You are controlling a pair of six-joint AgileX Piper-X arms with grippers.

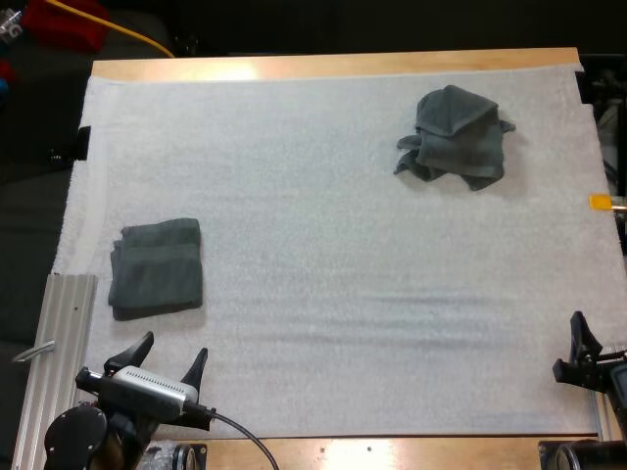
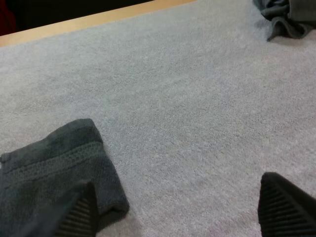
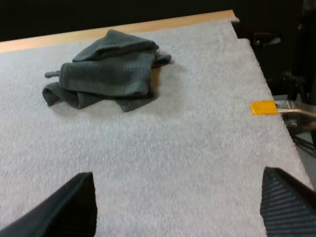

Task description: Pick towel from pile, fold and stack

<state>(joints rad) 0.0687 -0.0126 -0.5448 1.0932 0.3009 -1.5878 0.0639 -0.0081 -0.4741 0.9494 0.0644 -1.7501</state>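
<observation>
1. Done so far, as I read it: there's a folded dark grey-green towel (image 1: 157, 267) lying flat and neat on the white mat (image 1: 323, 294), just ahead of the left hand (image 1: 176, 343) and a touch to its left. I can't tell if it's one towel or a couple stacked, but either way the stack has been started.

2. What's left: a crumpled dark grey-green towel (image 1: 456, 137) sits bunched up far ahead of the right hand (image 3: 177, 174), well apart from it, near the far edge of the wooden desk (image 1: 323, 67). It's also a long way from the left hand, off to its right. It looks like a single towel, so I'd guess it's the last of the pile.

3. Hands: both are spread wide and holding nothing. From the left wrist camera, the folded towel's corner lies right by one finger, which doesn't look to be pinching it. From the right wrist camera, the two fingers stand apart over bare mat, with the crumpled towel out in front and off to the left.

4. So I'd call it somewhere mid-task and between cycles. Nothing is grabbed, and the remaining towel is not yet picked, folded or carried across to the folded one.

5. My guess is the right hand has the shorter reach to the crumpled towel.
</observation>
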